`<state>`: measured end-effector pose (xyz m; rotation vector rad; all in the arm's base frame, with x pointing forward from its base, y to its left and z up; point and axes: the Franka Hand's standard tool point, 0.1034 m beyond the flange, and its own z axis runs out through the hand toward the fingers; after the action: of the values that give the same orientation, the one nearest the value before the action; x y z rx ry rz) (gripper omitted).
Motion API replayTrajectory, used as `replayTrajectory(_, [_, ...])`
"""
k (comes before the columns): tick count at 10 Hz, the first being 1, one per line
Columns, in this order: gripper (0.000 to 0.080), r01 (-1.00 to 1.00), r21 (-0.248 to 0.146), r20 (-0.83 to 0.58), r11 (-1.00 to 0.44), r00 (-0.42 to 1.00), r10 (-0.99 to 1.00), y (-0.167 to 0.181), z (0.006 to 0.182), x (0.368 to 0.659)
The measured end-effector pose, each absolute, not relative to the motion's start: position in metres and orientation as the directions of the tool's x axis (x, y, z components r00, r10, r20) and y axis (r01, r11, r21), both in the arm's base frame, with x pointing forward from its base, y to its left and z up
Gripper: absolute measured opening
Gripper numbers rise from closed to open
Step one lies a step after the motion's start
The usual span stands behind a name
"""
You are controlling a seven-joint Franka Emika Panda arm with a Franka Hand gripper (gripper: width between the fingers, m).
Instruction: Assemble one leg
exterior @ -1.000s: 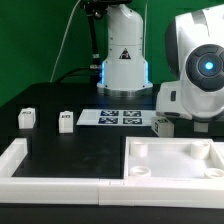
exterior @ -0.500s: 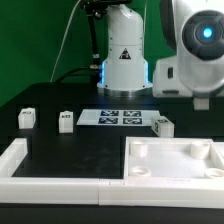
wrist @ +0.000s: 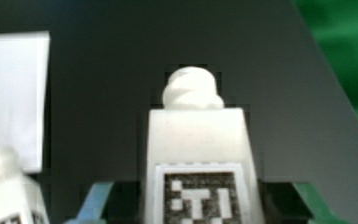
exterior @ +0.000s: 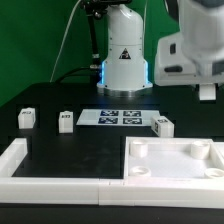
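In the wrist view a white leg (wrist: pixel 197 150) with a round peg at its far end and a black-and-white tag fills the space between my gripper's (wrist: pixel 197 205) fingers (wrist: pixel 98 200), lifted off the black table. In the exterior view my gripper (exterior: pixel 205 92) hangs high at the exterior view's right, and the held leg shows as a white block just below its fingers. Three more legs stand on the table: one (exterior: pixel 26 118) at the exterior view's far left, one (exterior: pixel 66 122) beside it, and one (exterior: pixel 162 126) near the marker board's right end.
The large white tray-like part (exterior: pixel 205 172) lies at the front right. A white L-shaped frame (exterior: pixel 14 160) lies at the front left. The marker board (exterior: pixel 120 117) lies before the robot base (exterior: pixel 124 60). A white edge (wrist: pixel 12 100) shows in the wrist view.
The arm has risen from low over the table at the exterior view's right to high above it. The three legs on the table have not moved.
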<state>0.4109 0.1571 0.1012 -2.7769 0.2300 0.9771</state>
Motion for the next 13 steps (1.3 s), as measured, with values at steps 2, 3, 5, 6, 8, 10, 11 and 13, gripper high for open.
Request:
replayTrajectory(2, [0.029,-0.107,-0.144,-0.485,-0.984,0.874,-0.024,0.139,0.095,0.422])
replayTrajectory(3, [0.029,-0.079,-0.129,-0.367,-0.988,0.93,-0.026,0.129,0.096,0.436])
replayTrajectory(5, [0.029,-0.029,-0.126,-0.172,-0.992,0.985,-0.007,0.116,0.105,0.458])
replayTrajectory(6, [0.029,-0.009,-0.119,-0.07,-0.993,0.998,0.0,0.114,0.113,0.47])
replayTrajectory(8, [0.029,0.002,-0.116,0.117,-0.993,0.993,-0.012,0.114,0.111,0.471])
replayTrajectory(10, [0.029,0.026,-0.111,0.267,-0.993,0.964,-0.005,0.116,0.11,0.472])
replayTrajectory(11, [0.029,0.058,-0.105,0.262,-0.993,0.965,0.029,0.117,0.11,0.48])
replayTrajectory(13, [0.029,0.108,-0.095,0.297,-0.99,0.952,0.075,0.111,0.112,0.517])
